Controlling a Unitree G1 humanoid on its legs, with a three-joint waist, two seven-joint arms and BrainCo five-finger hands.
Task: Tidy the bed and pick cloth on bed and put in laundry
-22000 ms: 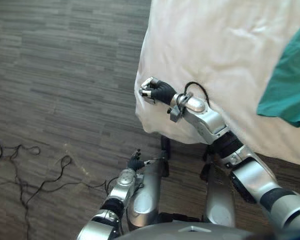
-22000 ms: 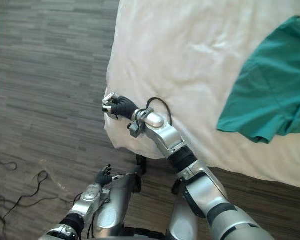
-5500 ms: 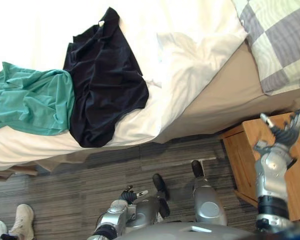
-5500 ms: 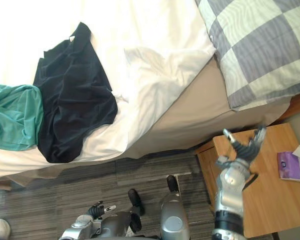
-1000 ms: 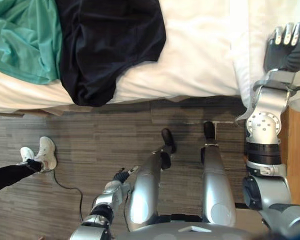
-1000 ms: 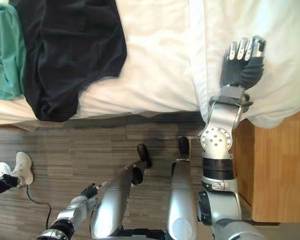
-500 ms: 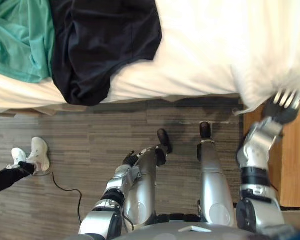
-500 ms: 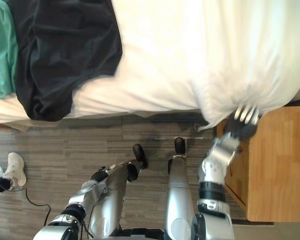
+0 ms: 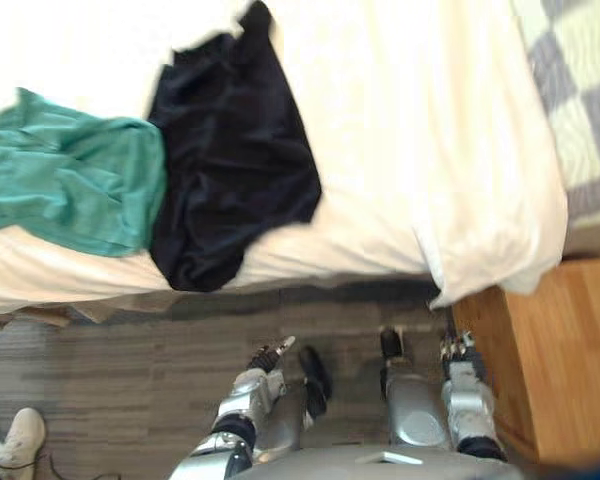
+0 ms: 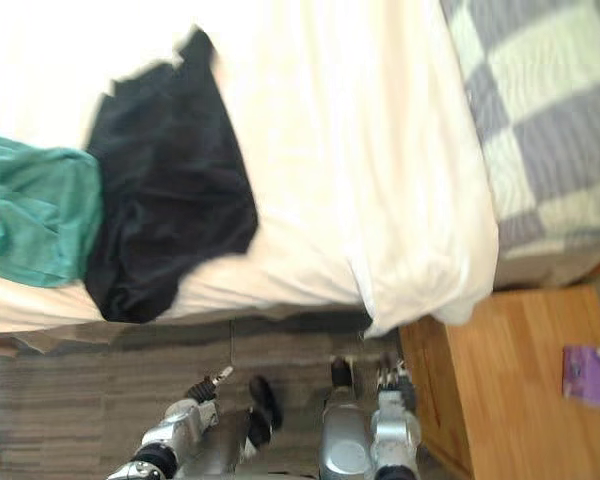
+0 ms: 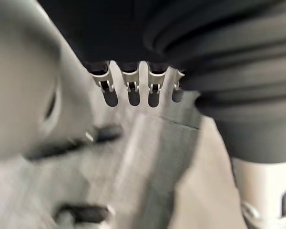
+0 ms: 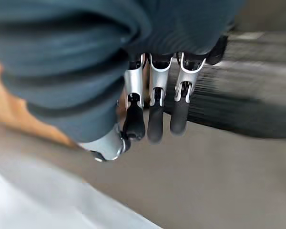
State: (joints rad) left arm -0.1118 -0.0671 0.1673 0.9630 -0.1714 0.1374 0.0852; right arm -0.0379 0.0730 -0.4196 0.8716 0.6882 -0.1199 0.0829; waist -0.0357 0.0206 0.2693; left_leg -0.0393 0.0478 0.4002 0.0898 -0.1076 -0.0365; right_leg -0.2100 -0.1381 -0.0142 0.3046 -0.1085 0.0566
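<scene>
The black cloth (image 9: 235, 170) lies on the bed (image 9: 410, 130), its lower hem draped over the near edge. The teal cloth (image 9: 75, 190) touches it on the left side, also at the near edge. A checked pillow (image 10: 540, 130) sits at the bed's right end, above a wooden nightstand (image 10: 510, 390). The left hand (image 9: 268, 354) hangs low above the floor, fingers (image 11: 128, 90) straight, side by side, holding nothing. The right hand (image 9: 460, 345) hangs beside the nightstand, below the bed's near right corner, fingers (image 12: 155, 119) straight and empty.
</scene>
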